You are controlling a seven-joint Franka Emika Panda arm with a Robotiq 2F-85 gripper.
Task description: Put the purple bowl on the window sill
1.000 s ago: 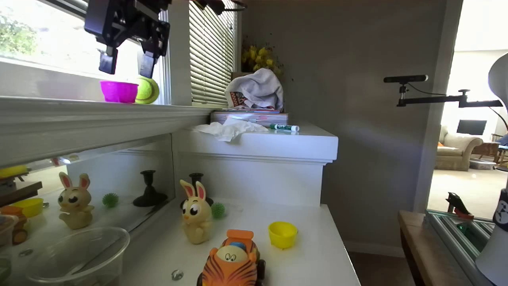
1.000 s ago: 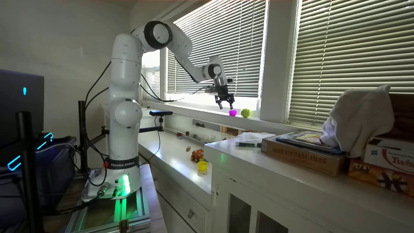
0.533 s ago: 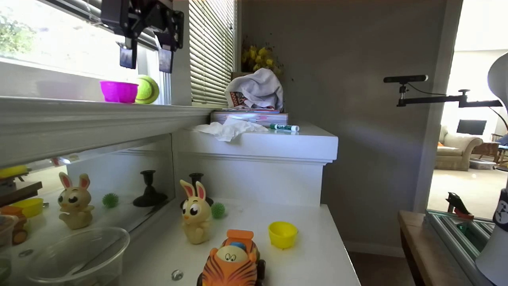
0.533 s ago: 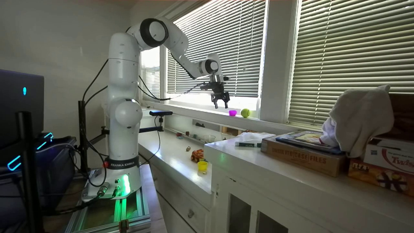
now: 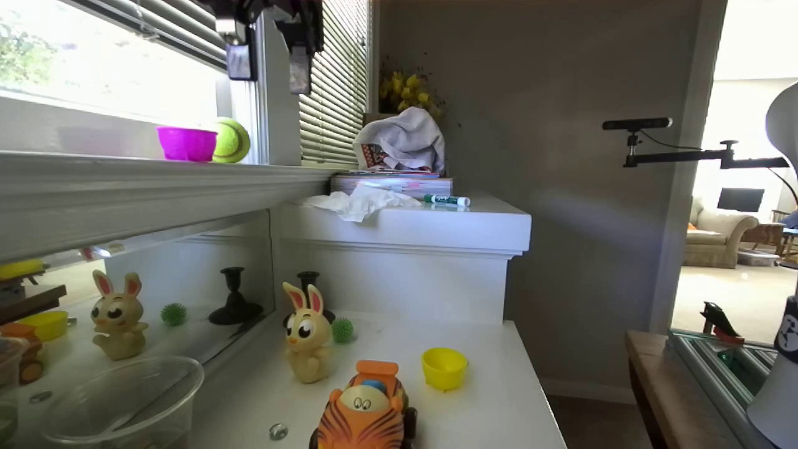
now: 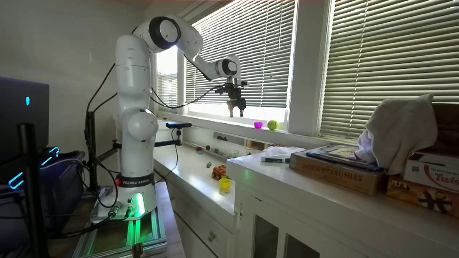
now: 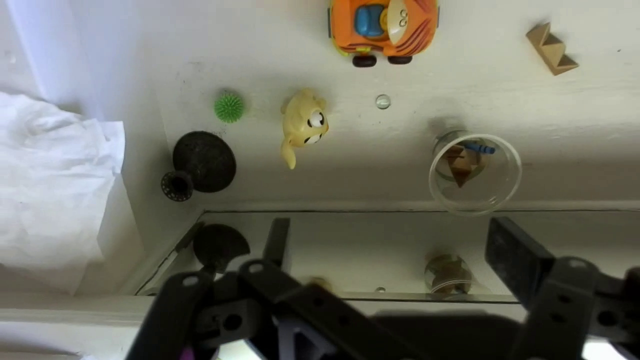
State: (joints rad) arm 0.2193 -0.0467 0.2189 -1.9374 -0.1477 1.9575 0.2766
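The purple bowl stands upright on the window sill, close beside a yellow-green tennis ball. In an exterior view the bowl, ball and sill also show below the blinds. My gripper is open and empty, above the sill's height and apart from the bowl. In an exterior view the gripper hangs up and to the left of the bowl. In the wrist view the open jaws have nothing between them; only a purple sliver shows behind the finger linkage.
On the lower counter stand a yellow bowl, an orange tiger car, a rabbit toy and a clear cup. A dark candle holder stands in the corner. A game box and white cloth occupy the raised block.
My open gripper has risen and moved away from the purple bowl, rightward in an exterior view and up-left in an exterior view. The bowl and ball have stayed in place on the sill.
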